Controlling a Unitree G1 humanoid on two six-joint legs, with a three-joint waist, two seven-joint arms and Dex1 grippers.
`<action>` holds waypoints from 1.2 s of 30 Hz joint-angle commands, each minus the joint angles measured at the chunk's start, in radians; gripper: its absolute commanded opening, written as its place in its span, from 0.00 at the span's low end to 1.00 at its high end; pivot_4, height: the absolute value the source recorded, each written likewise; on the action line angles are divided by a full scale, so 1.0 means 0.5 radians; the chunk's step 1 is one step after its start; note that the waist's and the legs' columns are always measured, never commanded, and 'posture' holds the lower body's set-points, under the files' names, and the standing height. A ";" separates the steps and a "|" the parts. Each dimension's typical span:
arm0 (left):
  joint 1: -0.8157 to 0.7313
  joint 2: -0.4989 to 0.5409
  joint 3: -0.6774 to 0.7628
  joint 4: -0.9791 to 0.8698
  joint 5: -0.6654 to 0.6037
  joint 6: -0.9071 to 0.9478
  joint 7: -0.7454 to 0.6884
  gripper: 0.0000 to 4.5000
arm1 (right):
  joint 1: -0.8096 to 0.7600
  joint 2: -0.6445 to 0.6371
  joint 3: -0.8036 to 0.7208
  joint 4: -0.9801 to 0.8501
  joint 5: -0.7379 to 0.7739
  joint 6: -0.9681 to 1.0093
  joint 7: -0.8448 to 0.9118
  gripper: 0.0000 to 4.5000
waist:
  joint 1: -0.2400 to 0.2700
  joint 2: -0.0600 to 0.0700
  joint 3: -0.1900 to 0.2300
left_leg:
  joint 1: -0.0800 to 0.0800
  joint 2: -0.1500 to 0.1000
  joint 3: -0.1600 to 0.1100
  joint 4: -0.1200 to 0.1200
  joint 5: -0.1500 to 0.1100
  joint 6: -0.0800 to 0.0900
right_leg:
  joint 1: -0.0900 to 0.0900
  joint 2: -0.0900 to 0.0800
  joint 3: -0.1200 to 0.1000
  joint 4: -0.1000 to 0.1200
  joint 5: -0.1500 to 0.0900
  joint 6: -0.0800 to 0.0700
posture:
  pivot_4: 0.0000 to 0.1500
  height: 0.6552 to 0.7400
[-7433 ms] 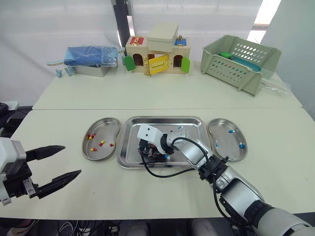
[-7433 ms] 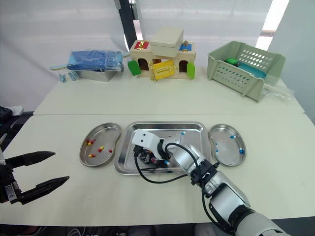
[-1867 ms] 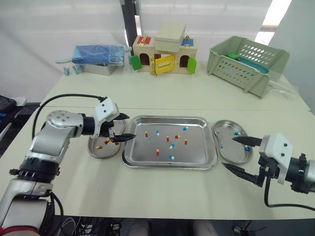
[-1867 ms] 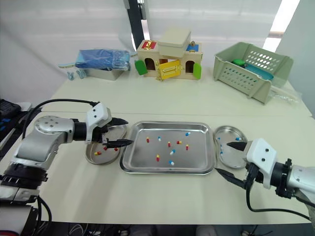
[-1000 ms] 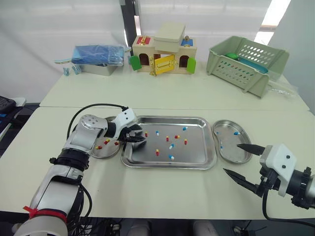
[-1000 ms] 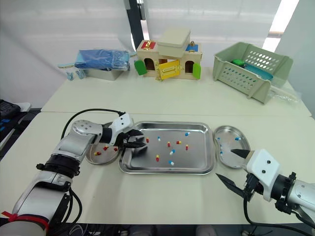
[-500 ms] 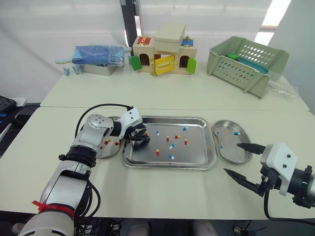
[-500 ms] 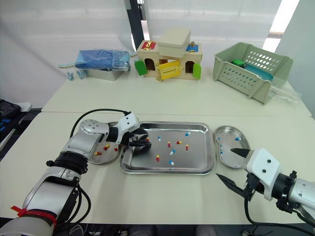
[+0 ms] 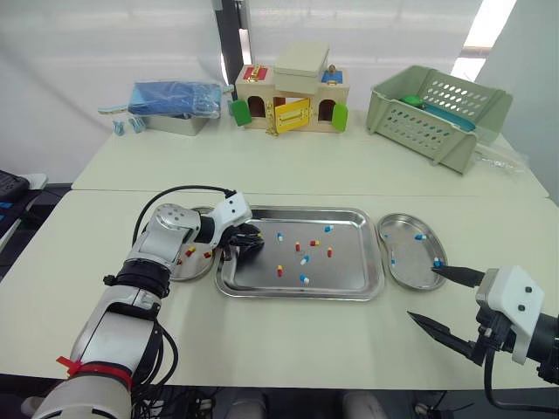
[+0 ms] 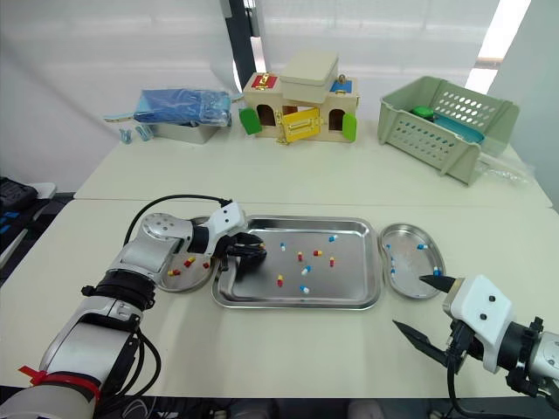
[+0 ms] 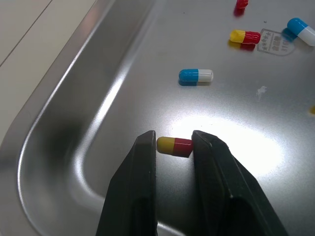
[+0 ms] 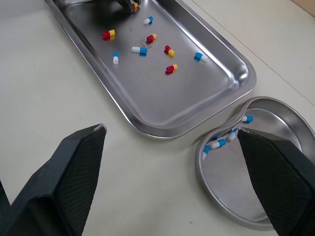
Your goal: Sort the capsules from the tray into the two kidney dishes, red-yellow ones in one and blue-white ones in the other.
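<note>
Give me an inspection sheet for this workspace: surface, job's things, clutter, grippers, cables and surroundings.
Surface: two cream tables set edge to edge.
Job's things: steel tray with mixed capsules loose in it; left kidney dish holds red-yellow ones; right kidney dish holds blue-white ones.
Clutter: wooden latch house, green basket and steel container with a blue packet, all on the far table.
Grippers: left gripper closed on a red-yellow capsule lying on the tray floor; right gripper open, hovering near the right kidney dish.
Cables: black cable looping over the left arm.
Surroundings: white curtain, dark post behind.
</note>
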 commanded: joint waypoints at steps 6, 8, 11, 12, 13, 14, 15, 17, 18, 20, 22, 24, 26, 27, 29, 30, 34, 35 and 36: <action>0.032 0.017 -0.017 0.003 0.046 -0.004 -0.017 0.26 | -0.084 -0.034 0.000 -0.036 0.022 -0.018 -0.032 1.00 | 0.000 0.000 0.000 | 0.000 0.000 0.000 0.000 0.000 0.000 | 0.000 0.000 0.000 0.000 0.000 0.000 | 1.00 1.00; 0.038 0.020 -0.016 -0.001 0.047 -0.007 -0.017 0.26 | -0.102 -0.040 0.007 -0.027 0.021 -0.015 -0.031 1.00 | 0.000 0.000 0.000 | 0.000 0.000 0.000 0.000 0.000 0.000 | 0.000 0.000 0.000 0.000 0.000 0.000 | 1.00 1.00; 0.058 0.032 -0.017 -0.017 0.053 -0.026 -0.012 0.09 | -0.130 -0.053 0.026 -0.013 0.019 -0.014 -0.034 1.00 | 0.000 0.000 0.000 | 0.000 0.000 0.000 0.000 0.000 0.000 | 0.001 0.000 0.000 0.000 0.000 0.000 | 1.00 1.00; 0.064 0.037 -0.018 -0.027 0.055 -0.033 -0.015 0.09 | -0.137 -0.056 0.030 -0.010 0.018 -0.014 -0.035 1.00 | 0.000 0.000 0.000 | 0.000 0.000 0.000 0.000 0.000 0.000 | 0.001 0.000 0.000 0.000 0.000 0.000 | 1.00 1.00; 0.070 0.042 -0.019 -0.036 0.054 -0.037 -0.024 0.09 | -0.144 -0.059 0.033 -0.004 0.018 -0.015 -0.034 1.00 | -0.001 0.000 -0.001 | 0.001 0.000 0.000 0.000 0.000 0.000 | 0.001 0.000 0.000 0.000 0.000 0.000 | 1.00 1.00; 0.076 0.045 -0.019 -0.043 0.052 -0.039 -0.027 0.09 | -0.152 -0.061 0.036 0.000 0.018 -0.014 -0.034 1.00 | -0.001 0.000 -0.001 | 0.001 0.000 0.000 0.000 0.000 0.000 | 0.001 0.000 0.000 0.000 0.000 0.000 | 1.00 1.00; 0.079 0.046 -0.019 -0.047 0.050 -0.038 -0.028 0.09 | -0.157 -0.062 0.037 0.003 0.018 -0.012 -0.033 1.00 | -0.001 0.000 -0.001 | 0.001 0.000 0.000 0.000 0.000 0.000 | 0.001 0.000 0.000 0.000 0.000 0.000 | 1.00 1.00; 0.089 0.051 -0.014 -0.062 0.043 -0.040 -0.033 0.09 | -0.173 -0.066 0.044 0.014 0.013 -0.015 -0.029 1.00 | -0.001 0.000 -0.001 | 0.001 0.000 0.000 0.000 0.000 0.000 | 0.001 0.000 0.000 0.000 0.000 0.000 | 1.00 1.00; 0.092 0.051 -0.009 -0.067 0.040 -0.036 -0.027 0.09 | -0.178 -0.068 0.047 0.020 0.011 -0.017 -0.027 1.00 | -0.001 0.000 -0.001 | 0.001 0.000 0.000 0.000 0.000 0.000 | 0.001 0.000 0.000 0.000 0.000 0.000 | 1.00 1.00; 0.091 0.051 0.000 -0.078 0.032 -0.028 -0.027 0.09 | -0.188 -0.071 0.054 0.027 0.010 -0.020 -0.027 1.00 | -0.001 0.000 -0.001 | 0.001 0.000 0.000 0.000 0.000 0.000 | 0.002 0.000 0.000 0.000 0.000 0.000 | 1.00 1.00; 0.082 0.050 0.025 -0.106 0.004 -0.015 -0.029 0.09 | -0.200 -0.076 0.065 0.035 0.009 -0.022 -0.029 1.00 | -0.001 0.000 -0.001 | 0.001 0.000 0.000 0.000 0.000 0.000 | 0.002 0.000 0.000 0.000 0.000 0.000 | 1.00 1.00; 0.056 0.051 0.063 -0.151 -0.036 0.024 -0.029 0.09 | -0.205 -0.079 0.067 0.039 0.011 -0.025 -0.023 1.00 | 0.000 0.000 -0.001 | 0.001 0.000 0.000 0.000 0.000 0.000 | 0.002 0.000 0.000 0.000 0.000 0.000 | 1.00 1.00; 0.017 0.065 0.124 -0.229 -0.100 0.103 -0.022 0.09 | -0.208 -0.082 0.067 0.041 0.014 -0.027 -0.017 1.00 | 0.000 -0.001 -0.001 | 0.001 0.000 0.000 0.000 0.000 0.000 | 0.002 0.000 0.000 0.000 0.000 0.000 | 1.00 1.00; 0.001 0.081 0.169 -0.290 -0.137 0.163 -0.007 0.09 | -0.212 -0.084 0.069 0.044 0.017 -0.028 -0.012 1.00 | -0.001 -0.001 -0.001 | 0.000 0.000 0.000 0.000 0.000 0.000 | 0.000 0.000 0.000 0.000 0.000 0.000 | 1.00 1.00; 0.014 0.129 0.258 -0.428 -0.198 0.291 0.019 0.09 | -0.226 -0.090 0.074 0.049 0.026 -0.026 -0.007 1.00 | -0.002 -0.001 0.000 | -0.002 0.000 -0.001 0.001 0.000 0.000 | -0.001 0.000 -0.001 0.000 0.000 0.000 | 1.00 1.00; 0.039 0.166 0.299 -0.503 -0.220 0.345 0.027 0.09 | -0.240 -0.093 0.079 0.052 0.033 -0.023 -0.007 1.00 | -0.006 -0.001 0.000 | -0.002 0.000 -0.001 0.001 0.000 0.000 | -0.001 0.000 -0.001 0.000 0.000 0.000 | 1.00 1.00; 0.206 0.371 0.457 -0.771 -0.291 0.545 0.059 0.09 | -0.276 -0.107 0.096 0.060 0.057 -0.014 0.005 1.00 | -0.026 0.000 -0.001 | -0.001 0.001 -0.001 -0.001 0.000 0.000 | -0.001 0.000 0.000 0.000 0.000 0.000 | 1.00 1.00; 0.258 0.424 0.501 -0.820 -0.307 0.589 0.078 0.09 | -0.282 -0.113 0.103 0.066 0.058 -0.016 0.011 1.00 | -0.030 0.000 -0.001 | 0.000 0.001 -0.001 -0.001 0.000 0.000 | 0.000 0.000 0.000 0.000 0.000 0.000 | 1.00 1.00; 0.309 0.470 0.542 -0.865 -0.323 0.630 0.096 0.09 | -0.286 -0.118 0.107 0.073 0.059 -0.018 0.016 1.00 | -0.031 0.000 -0.001 | 0.001 0.001 -0.001 -0.001 0.000 0.000 | 0.000 0.000 0.000 0.000 0.000 0.000 | 1.00 1.00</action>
